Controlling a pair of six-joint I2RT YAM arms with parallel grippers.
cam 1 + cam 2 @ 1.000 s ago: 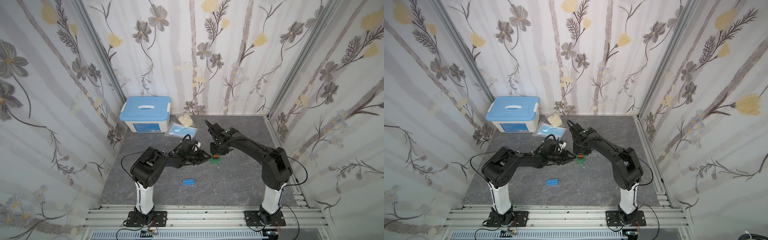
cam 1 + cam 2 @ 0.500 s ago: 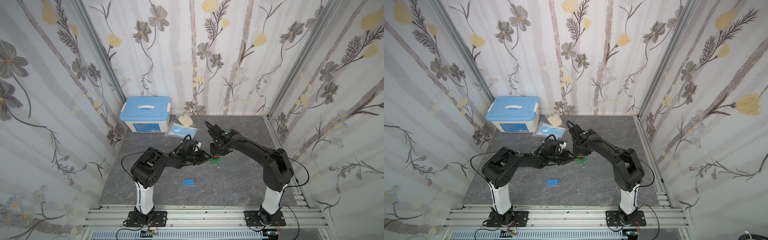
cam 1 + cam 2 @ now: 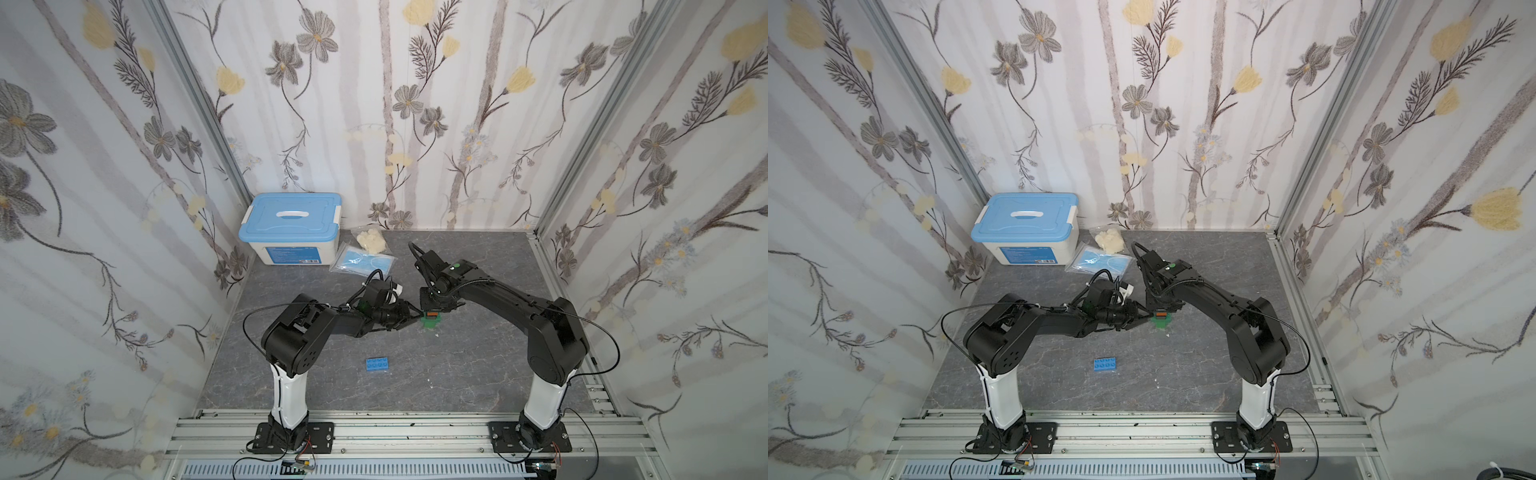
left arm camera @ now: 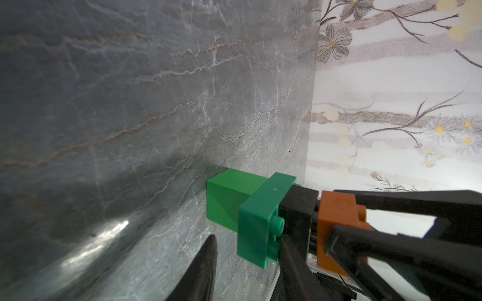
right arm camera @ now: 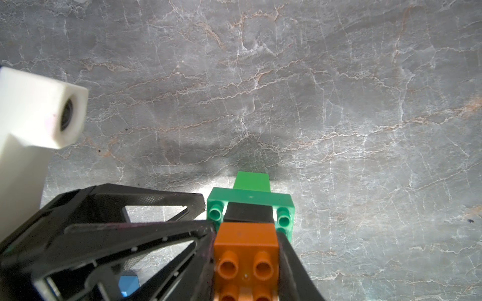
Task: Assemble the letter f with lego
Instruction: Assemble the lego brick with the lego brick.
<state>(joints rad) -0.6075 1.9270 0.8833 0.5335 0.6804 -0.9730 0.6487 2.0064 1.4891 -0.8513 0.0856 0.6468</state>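
Orange brick (image 5: pixel 245 239) hangs just above black brick (image 5: pixel 247 215) over green brick (image 4: pixel 257 221) on table (image 3: pixel 478 365); slight shift since a second ago. Right end effector (image 5: pixel 247 263) clamps orange, left end effector (image 3: pixel 414 319) is open beside green. Blue brick (image 3: pixel 377 364) lies apart, unfitted.

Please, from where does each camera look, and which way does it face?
Top views: high behind left arm and right arm, both whole, looking down on the table.
Left wrist: low, looking along the table at the stack; left fingers show.
Right wrist: above the stack, looking down; right fingers show.
Shared: the stack, in both wrist views.
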